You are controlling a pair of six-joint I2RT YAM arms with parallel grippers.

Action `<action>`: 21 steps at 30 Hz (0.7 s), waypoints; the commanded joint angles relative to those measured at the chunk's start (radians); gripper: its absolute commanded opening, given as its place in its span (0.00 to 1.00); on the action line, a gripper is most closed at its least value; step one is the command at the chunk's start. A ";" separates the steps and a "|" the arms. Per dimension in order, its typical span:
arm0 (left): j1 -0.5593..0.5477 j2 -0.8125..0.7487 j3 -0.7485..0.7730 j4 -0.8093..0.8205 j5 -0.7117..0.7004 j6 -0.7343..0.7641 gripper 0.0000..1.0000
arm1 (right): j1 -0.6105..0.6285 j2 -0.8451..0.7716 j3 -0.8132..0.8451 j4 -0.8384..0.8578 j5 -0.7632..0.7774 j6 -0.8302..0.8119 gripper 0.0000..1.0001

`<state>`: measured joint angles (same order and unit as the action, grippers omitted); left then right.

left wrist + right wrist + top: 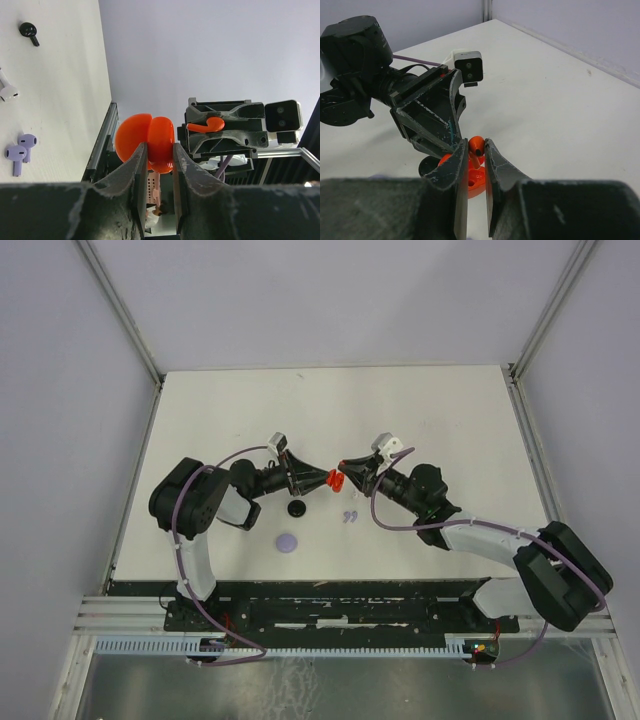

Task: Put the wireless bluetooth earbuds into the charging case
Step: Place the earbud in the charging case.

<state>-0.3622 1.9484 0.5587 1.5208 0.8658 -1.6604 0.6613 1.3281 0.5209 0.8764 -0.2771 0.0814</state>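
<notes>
The white bench carries a black round disc at 7 o'clock of its centre, with a lavender disc near it at 6 o'clock. A pair of lavender earbuds lies at 3 o'clock of the black disc, apart from it. The left wrist view also records a black earbud and a white earbud lying on the surface.

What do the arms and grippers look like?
The left arm and right arm mix black joint housings with white links; a purple cable runs along each. The left gripper and right gripper are black tapered lattice frames with scuffed fingers. White wrist cameras.
</notes>
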 commanded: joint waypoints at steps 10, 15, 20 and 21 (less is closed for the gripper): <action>-0.004 -0.043 0.031 0.180 0.001 -0.075 0.03 | 0.008 0.033 -0.030 0.122 -0.013 0.016 0.02; -0.004 -0.054 0.033 0.179 0.001 -0.080 0.03 | 0.008 0.037 -0.034 0.127 -0.012 0.021 0.02; -0.004 -0.061 0.037 0.180 0.001 -0.084 0.03 | 0.008 0.046 -0.036 0.134 -0.013 0.026 0.02; -0.004 -0.063 0.038 0.179 0.002 -0.085 0.03 | 0.008 0.048 -0.036 0.136 -0.013 0.028 0.02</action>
<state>-0.3626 1.9362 0.5694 1.5211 0.8658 -1.7088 0.6659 1.3693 0.4904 0.9375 -0.2779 0.0902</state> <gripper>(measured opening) 0.294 0.211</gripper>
